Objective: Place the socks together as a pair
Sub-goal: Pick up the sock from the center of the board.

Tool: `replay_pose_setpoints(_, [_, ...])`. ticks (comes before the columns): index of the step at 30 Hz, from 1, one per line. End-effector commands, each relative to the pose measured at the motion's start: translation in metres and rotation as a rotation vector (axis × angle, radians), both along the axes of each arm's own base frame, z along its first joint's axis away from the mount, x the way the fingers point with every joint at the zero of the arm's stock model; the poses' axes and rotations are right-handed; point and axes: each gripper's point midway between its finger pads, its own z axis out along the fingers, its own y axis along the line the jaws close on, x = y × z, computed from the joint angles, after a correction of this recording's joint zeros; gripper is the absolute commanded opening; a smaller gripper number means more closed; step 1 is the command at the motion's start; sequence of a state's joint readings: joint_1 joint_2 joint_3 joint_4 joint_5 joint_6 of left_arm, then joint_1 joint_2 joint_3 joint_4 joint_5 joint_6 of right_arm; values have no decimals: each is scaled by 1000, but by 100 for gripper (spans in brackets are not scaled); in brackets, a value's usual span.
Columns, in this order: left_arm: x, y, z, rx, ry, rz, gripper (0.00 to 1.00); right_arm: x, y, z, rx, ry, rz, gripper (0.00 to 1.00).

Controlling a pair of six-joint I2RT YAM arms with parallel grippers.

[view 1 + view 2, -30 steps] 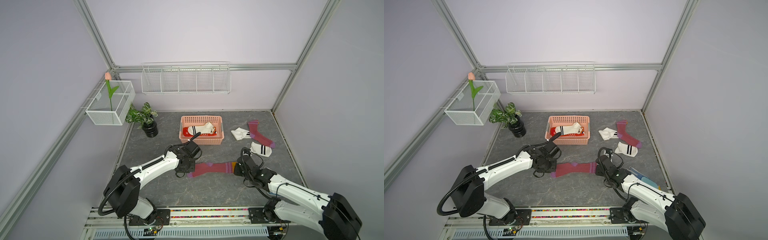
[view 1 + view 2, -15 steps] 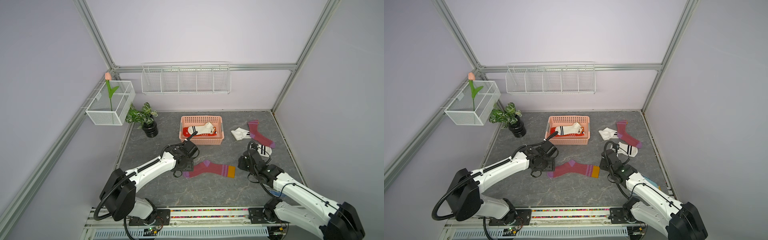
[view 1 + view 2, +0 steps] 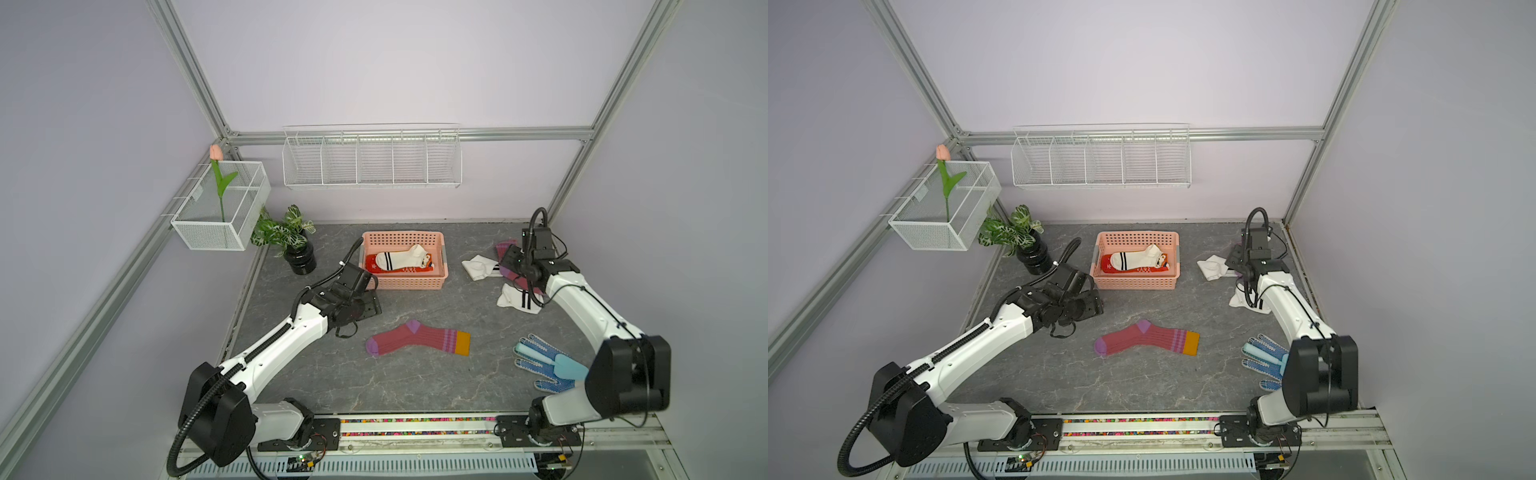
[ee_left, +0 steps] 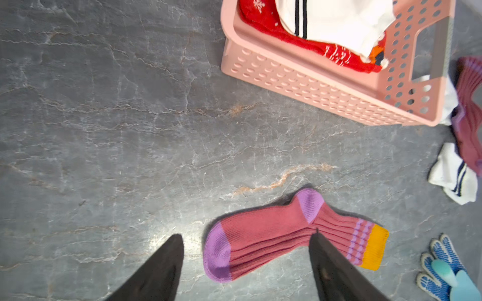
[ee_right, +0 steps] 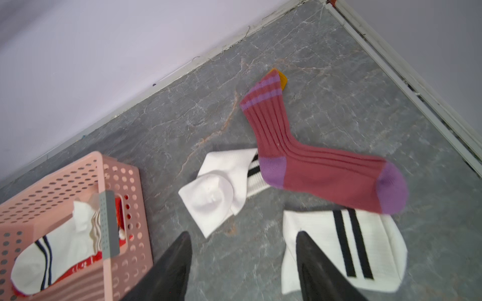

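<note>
1 maroon sock point(image 3: 417, 338) lies flat mid-table, alone. Its mate, the second maroon sock point(image 5: 320, 161), is well apart at the far right, with its heel over the cuff of a crumpled white sock point(image 5: 214, 192) and its toe over the edge of a flat white sock point(image 5: 339, 250). My right gripper point(image 5: 243, 233) hangs above that heap, jaws wide, nothing held, lined up between the 2 white ones with 1 finger over the flat one. Risk as I judge it: close here and I grab white, or drag a white layer along with the maroon. My left gripper point(image 4: 247, 233) is also wide and empty, above the toe half of the flat sock. Further risk: the basket point(image 3: 403, 236) sits near the carry path, so a low drag could snag its wall — and the blue gloves point(image 3: 540, 365) by the right arm could get swept.
</note>
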State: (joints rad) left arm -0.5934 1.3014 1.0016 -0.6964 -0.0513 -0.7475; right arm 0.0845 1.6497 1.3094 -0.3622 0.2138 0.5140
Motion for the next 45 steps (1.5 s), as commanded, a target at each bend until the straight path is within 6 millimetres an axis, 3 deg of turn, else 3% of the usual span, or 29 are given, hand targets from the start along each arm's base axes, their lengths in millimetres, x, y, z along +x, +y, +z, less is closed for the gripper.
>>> replay_pose_setpoints(1, [0,-3,0,-34,-2,-17,78,36,-2,-20,-22,52,32,64])
replay_pose_setpoints(6, [-1,-1,-5,-36,-5,-15,78,85,-23,-51,-24,103,-27,64])
replay_pose_setpoints(12, [-1,-1,-10,-51,7,-23,78,120,-51,-78,-44,137,-52,67])
replay_pose_setpoints(20, [2,5,-16,-41,14,-19,79,149,-74,-107,-19,202,-61,71])
replay_pose_setpoints(32, [2,5,-14,-50,11,-19,79,163,-70,-142,36,262,-49,67])
replay_pose_setpoints(35, [2,5,-14,-50,10,-20,79,160,-71,-146,40,274,-60,59])
replay_pose_setpoints(39, [1,4,-14,-57,16,-17,79,158,-69,-142,46,278,-55,27])
replay_pose_setpoints(42, [-1,5,-11,-56,12,-23,78,156,-71,-118,29,259,-58,7])
replay_pose_setpoints(45, [-4,6,-1,-69,-12,-33,78,151,-68,-75,29,210,-39,7])
